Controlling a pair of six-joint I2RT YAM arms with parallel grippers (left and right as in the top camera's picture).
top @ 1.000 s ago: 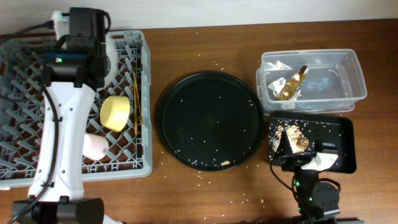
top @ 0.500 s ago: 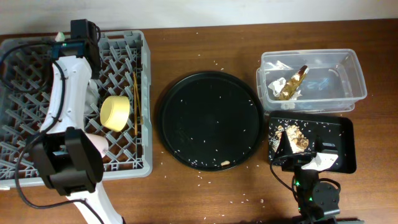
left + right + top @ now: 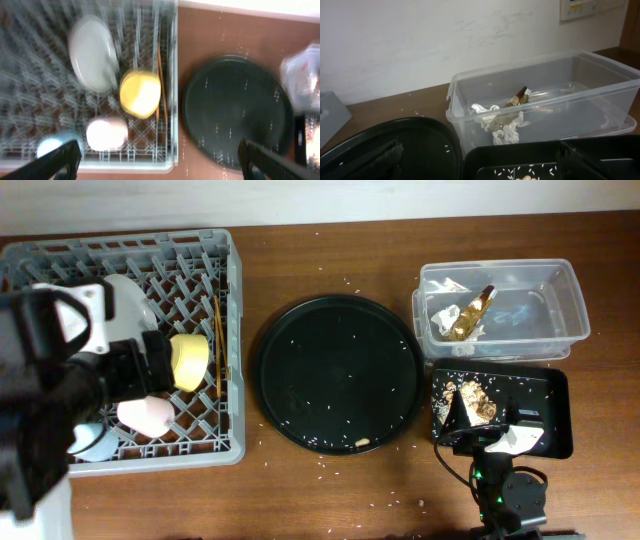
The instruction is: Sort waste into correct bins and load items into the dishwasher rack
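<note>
The grey dishwasher rack [image 3: 228, 330] holds a pale grey plate [image 3: 128, 298] leaning among the pegs. It also holds a yellow bowl [image 3: 188, 361], a pink cup [image 3: 147, 415], a light blue cup [image 3: 96, 443] and the chopsticks [image 3: 219, 345]. My left gripper [image 3: 159, 152] hangs high over the rack, open and empty. My right gripper [image 3: 480, 156] is open and empty, low over the black tray [image 3: 520, 155]. That tray holds brownish food scraps [image 3: 472, 401]. A napkin [image 3: 504, 131] and a gold foil wrapper [image 3: 474, 308] lie in the clear tub [image 3: 565, 300].
A large round black tray [image 3: 340, 375] sits mid-table, dotted with rice grains. More grains are scattered on the wood around it. My left arm [image 3: 45, 400] is a large blur over the rack's left side. A wall runs behind the tub.
The left gripper has opened and let go of the plate, which now stands in the rack. The left arm has pulled back and up from the rack's far side. The right arm has not moved.
</note>
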